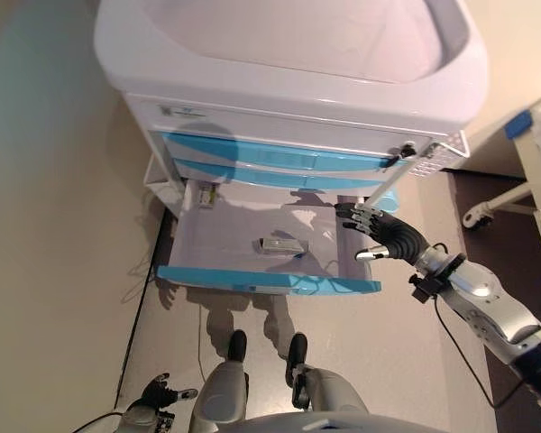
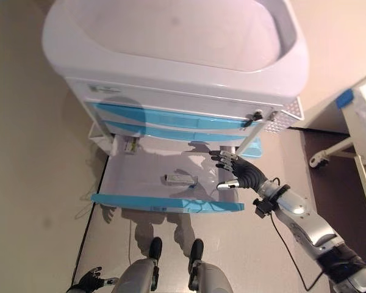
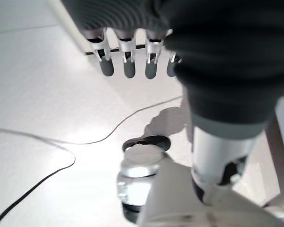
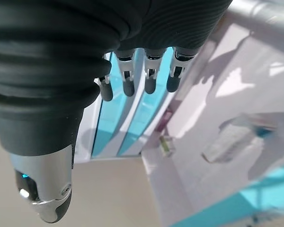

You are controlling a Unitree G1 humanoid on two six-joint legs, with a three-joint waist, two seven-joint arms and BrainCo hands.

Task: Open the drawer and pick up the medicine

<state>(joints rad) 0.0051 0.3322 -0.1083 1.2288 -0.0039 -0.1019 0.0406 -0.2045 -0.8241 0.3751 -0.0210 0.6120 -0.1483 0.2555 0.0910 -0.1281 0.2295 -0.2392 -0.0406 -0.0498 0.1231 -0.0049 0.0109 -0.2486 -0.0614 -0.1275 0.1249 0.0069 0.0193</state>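
Low by the floor the left hand is hung loosely open, while the medicine (lengthwise across the opened drawer) is lain leftward of the nearer, empty, straight-fingered right hand.

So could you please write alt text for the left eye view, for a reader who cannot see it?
A white cart's lowest blue-fronted drawer stands pulled open, with a small flat medicine pack lying on its floor. The robot's right hand reaches over the drawer's right side, fingers open and holding nothing, while the left hand hangs low by the floor.
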